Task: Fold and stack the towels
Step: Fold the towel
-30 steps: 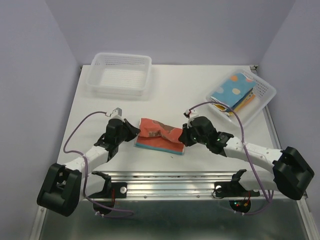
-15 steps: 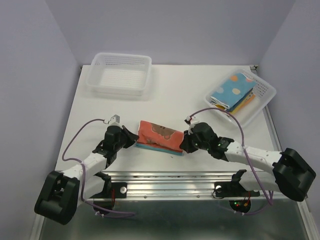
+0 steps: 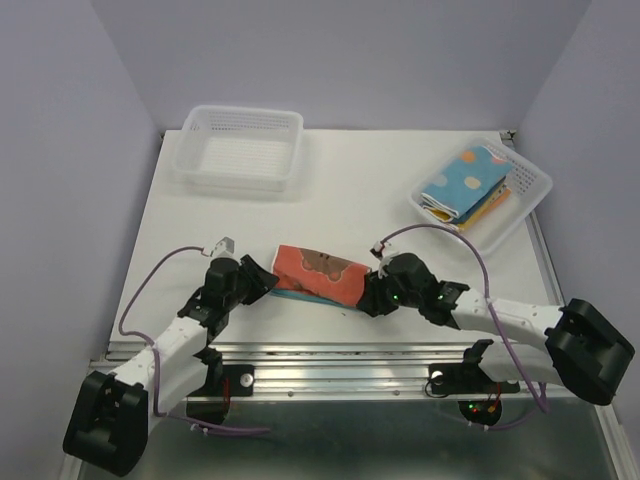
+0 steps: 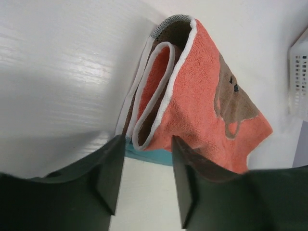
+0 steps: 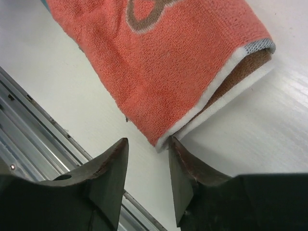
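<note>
White table (image 3: 350, 190), pale purple walls all around, and a metal rail (image 3: 350, 352) along the near edge. There's one lattice basket (image 3: 238, 182) at the far left corner. Another basket (image 3: 532, 180) at the far right has a few folded towels (image 3: 465, 185) in it, with a blue dotted one on top.

The main thing is the red-orange towel (image 3: 318, 270) with the brown bear print. It's folded into a long strip and lies flat on the table near the front, between the two arms. Its own teal border (image 4: 149, 158) peeks out from under its near edge, so my guess is this is a single towel getting folded over on itself.

The left gripper (image 4: 144, 147) sits low at the towel's left end with its jaws parted, pinching nothing. The looped white hem sits right at the mouth of the gap, not clamped.

It's the same on the other side. The right gripper (image 5: 148, 144) has its jaws spread, and the towel's right corner lies just in front of the fingertips.

One arm at each short end makes sense to me. That way the fold stays square while it's carried and set down, and open jaws let it rest under its own weight. Both ends look tidy enough, though the layers at the left end gape a little.
</note>
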You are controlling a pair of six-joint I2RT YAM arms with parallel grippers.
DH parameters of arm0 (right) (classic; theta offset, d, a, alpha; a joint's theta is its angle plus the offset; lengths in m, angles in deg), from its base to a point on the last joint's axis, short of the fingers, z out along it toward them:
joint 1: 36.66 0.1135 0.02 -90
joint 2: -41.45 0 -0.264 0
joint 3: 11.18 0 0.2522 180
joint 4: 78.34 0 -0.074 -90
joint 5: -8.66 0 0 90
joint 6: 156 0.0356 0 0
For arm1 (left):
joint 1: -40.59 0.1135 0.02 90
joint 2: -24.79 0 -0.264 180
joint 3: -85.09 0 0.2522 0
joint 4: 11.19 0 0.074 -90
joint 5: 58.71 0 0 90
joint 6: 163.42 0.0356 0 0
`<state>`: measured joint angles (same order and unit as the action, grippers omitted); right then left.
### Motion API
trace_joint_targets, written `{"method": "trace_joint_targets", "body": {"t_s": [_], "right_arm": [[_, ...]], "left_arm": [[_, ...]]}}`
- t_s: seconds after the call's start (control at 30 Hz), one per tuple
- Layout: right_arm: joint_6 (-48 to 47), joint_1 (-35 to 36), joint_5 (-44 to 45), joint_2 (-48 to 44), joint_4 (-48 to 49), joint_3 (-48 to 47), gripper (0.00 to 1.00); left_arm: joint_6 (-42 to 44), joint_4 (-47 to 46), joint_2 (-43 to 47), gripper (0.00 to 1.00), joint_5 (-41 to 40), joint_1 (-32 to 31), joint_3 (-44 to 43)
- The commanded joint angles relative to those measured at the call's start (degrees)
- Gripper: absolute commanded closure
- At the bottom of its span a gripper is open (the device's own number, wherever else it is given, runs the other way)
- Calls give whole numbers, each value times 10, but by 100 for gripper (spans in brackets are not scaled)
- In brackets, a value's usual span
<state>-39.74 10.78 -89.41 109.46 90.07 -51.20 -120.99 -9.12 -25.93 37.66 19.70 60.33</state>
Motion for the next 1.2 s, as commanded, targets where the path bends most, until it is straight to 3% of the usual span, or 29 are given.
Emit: {"method": "trace_joint_targets", "body": {"t_s": [0.0,0.07,0.13,0.23,0.33,0.57,0.9,1.0,1.17], "right_arm": [[6,5,-25,-30,21,15,51],[18,5,-19,-44,13,13,31],[26,6,-6,-64,7,7,0],[63,5,39,-81,-17,-14,0],[159,6,147,-80,-55,-38,0],[244,5,227,-8,-82,-70,0],[253,5,234,74,5,-81,0],[262,6,230,92,14,-80,4],[273,6,210,111,34,-69,20]], "left_arm": [[-6,78,62,38,-32,1,-31],[-2,96,78,15,-37,1,-42],[5,102,89,1,-37,1,-53],[13,100,72,1,-43,1,-81],[33,94,28,1,-36,1,-117],[69,41,-71,1,12,-45,-215],[70,-30,-191,1,55,-93,-204],[70,-33,-206,1,46,-93,-177],[62,-14,-192,1,30,-93,-136]]}}
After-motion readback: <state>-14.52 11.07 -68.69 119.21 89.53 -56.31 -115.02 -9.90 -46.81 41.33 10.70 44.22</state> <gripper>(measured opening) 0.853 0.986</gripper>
